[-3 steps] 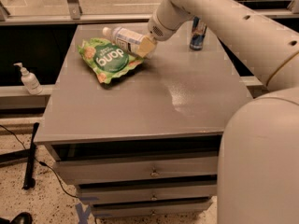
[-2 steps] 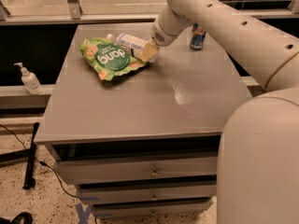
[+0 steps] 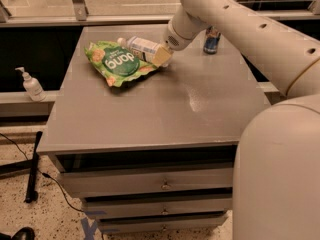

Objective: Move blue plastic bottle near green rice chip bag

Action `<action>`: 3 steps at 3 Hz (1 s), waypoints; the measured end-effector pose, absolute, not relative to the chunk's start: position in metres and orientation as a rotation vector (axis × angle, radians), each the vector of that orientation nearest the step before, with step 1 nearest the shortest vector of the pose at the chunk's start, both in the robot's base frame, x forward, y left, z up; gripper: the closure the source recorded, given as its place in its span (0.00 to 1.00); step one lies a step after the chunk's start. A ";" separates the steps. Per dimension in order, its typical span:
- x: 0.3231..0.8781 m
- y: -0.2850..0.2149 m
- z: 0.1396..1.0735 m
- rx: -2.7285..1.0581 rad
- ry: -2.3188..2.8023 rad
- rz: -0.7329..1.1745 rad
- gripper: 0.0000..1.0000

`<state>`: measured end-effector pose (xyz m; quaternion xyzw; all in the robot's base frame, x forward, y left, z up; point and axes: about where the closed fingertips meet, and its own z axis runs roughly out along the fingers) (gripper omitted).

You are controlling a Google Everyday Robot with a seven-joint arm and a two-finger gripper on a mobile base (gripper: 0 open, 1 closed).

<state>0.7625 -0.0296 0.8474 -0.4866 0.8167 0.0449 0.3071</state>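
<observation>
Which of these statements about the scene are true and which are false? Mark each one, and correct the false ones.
1. The blue plastic bottle lies on its side just behind the green rice chip bag. True.
2. The blue-and-silver drink can stands on the bag. False: it stands upright on the table, at the far right, well apart from the bag.
3. The gripper is at the bottle's base end, opposite its white cap. True.
4. The white pump bottle stands on the table beside the bag. False: it stands on a lower ledge to the left of the table.
</observation>
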 end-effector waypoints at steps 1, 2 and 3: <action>0.762 -0.030 0.848 -1.287 2.160 0.119 0.36; 0.750 -0.034 0.853 -1.290 2.149 0.130 0.12; 0.736 -0.040 0.864 -1.292 2.129 0.132 0.00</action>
